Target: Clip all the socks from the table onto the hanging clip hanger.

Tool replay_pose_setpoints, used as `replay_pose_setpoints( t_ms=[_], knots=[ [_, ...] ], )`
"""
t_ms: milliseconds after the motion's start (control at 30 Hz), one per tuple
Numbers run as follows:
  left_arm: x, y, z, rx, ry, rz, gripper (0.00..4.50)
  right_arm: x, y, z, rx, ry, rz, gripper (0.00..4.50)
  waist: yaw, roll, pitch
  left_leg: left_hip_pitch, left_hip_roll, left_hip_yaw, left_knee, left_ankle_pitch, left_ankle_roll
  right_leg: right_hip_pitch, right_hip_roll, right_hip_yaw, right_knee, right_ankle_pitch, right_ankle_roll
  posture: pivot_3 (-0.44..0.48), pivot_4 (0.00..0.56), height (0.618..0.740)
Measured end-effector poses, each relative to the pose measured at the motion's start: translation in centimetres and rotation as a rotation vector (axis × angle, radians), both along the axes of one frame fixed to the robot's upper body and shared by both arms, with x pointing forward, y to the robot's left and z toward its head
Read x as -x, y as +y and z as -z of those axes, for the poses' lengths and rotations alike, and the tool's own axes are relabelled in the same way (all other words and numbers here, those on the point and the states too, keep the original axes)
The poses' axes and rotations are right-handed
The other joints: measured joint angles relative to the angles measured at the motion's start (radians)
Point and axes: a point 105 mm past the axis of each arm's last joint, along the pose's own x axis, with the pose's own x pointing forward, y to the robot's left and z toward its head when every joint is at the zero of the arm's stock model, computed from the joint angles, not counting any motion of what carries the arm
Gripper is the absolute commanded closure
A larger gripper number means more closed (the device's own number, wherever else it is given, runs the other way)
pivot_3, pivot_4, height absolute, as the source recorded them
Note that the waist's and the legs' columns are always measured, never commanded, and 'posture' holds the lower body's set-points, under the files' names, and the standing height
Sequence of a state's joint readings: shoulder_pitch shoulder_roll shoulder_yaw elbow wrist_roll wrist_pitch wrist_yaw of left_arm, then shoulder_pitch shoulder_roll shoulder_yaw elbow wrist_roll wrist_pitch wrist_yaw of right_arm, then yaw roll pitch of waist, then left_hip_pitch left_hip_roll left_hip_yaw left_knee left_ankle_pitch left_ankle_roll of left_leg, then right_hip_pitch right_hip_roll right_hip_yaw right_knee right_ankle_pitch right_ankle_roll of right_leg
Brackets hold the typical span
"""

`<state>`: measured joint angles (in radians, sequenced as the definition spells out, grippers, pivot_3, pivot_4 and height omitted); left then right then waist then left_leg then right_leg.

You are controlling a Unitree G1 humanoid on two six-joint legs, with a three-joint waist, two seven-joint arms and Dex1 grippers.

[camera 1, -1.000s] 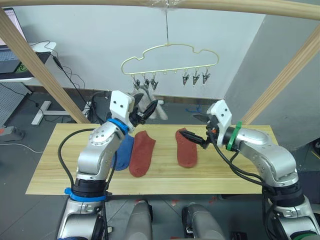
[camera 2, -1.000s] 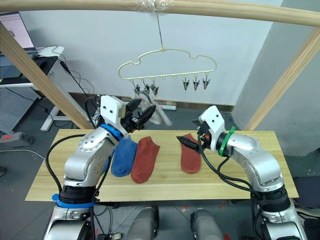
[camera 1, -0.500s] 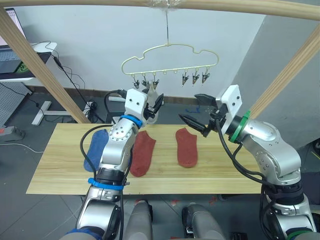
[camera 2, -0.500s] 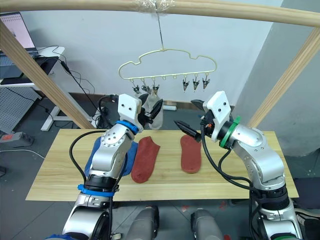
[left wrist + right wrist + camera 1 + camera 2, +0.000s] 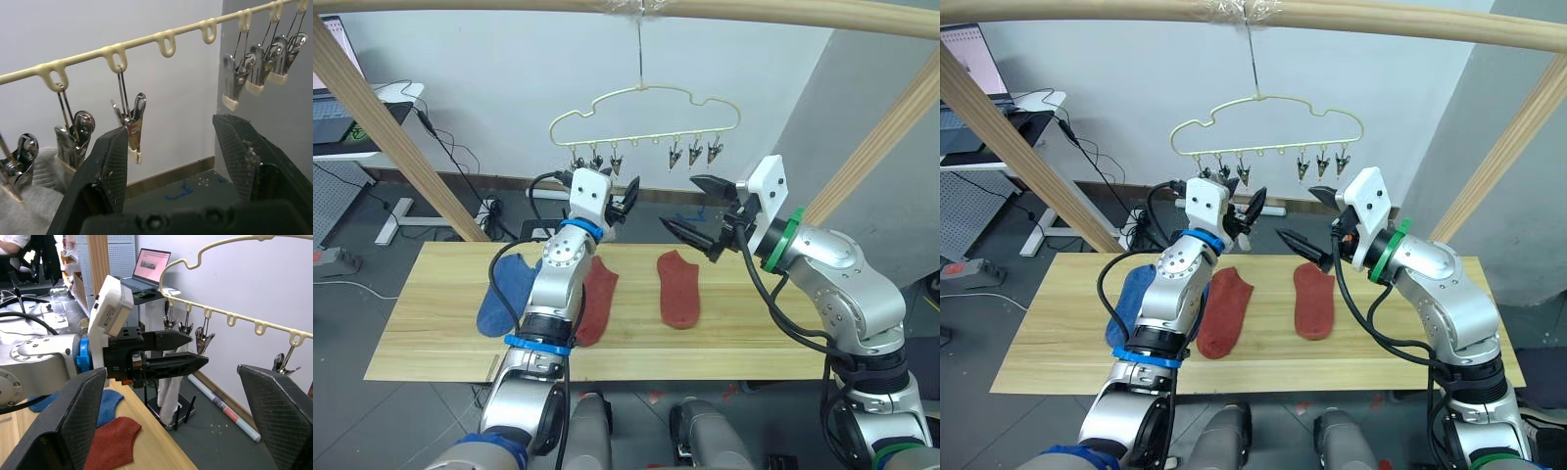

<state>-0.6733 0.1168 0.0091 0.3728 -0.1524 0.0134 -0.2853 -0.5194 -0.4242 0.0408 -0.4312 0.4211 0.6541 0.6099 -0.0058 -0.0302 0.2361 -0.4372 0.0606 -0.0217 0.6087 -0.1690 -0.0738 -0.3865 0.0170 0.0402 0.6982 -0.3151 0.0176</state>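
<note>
Four socks on the table: we see two blue socks point(image 5: 509, 294) at the left of the table point(image 5: 431, 343), then two rust-red socks point(image 5: 592, 304) point(image 5: 678, 289) side by side toward the middle, all lying flat.
Grey socks: in the left wrist view two light grey socks hang from the leftmost clips, beside and below our left fingers, not between them.
Clip hanger: the pale-yellow clip hanger point(image 5: 646, 108) hangs by its hook above the far table edge.
Left gripper: our left gripper point(image 5: 625, 199) is raised just under the left clips, fingers spread and empty.
Right gripper: our right gripper point(image 5: 697, 208) is held up near the right clips, fingers wide apart and empty.
Step in hand: we judge two socks are clipped and the arms are free.
Next move: we would lower a gripper to a sock on the table and pinch its cuff.
</note>
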Motion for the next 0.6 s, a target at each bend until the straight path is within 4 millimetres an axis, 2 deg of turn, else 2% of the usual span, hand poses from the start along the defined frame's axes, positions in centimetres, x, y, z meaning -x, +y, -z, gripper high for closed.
replay_pose_setpoints(
  t_ms=[300, 600],
  knots=[
    [-0.5, 0.29, -0.92, 0.012, -0.038, -0.038, 1.48, -0.02, -0.09, 0.03, 0.004, 0.0, 0.003, 0.0, -0.004, 0.0, 0.0, 0.0, 0.0, 0.0, 0.0, 0.0, 0.0, 0.0, 0.0, 0.0, 0.0, 0.0, 0.0, -0.027, 0.197, 0.74],
    [-0.47, 0.45, -0.7, 0.013, -0.033, -0.042, 1.48, -0.03, -0.12, 0.06, 0.004, 0.001, 0.004, 0.0, -0.007, 0.0, 0.0, 0.0, 0.0, 0.0, 0.0, 0.0, 0.0, 0.0, 0.0, 0.0, 0.0, 0.0, 0.0, -0.027, 0.197, 0.74]
  ],
)
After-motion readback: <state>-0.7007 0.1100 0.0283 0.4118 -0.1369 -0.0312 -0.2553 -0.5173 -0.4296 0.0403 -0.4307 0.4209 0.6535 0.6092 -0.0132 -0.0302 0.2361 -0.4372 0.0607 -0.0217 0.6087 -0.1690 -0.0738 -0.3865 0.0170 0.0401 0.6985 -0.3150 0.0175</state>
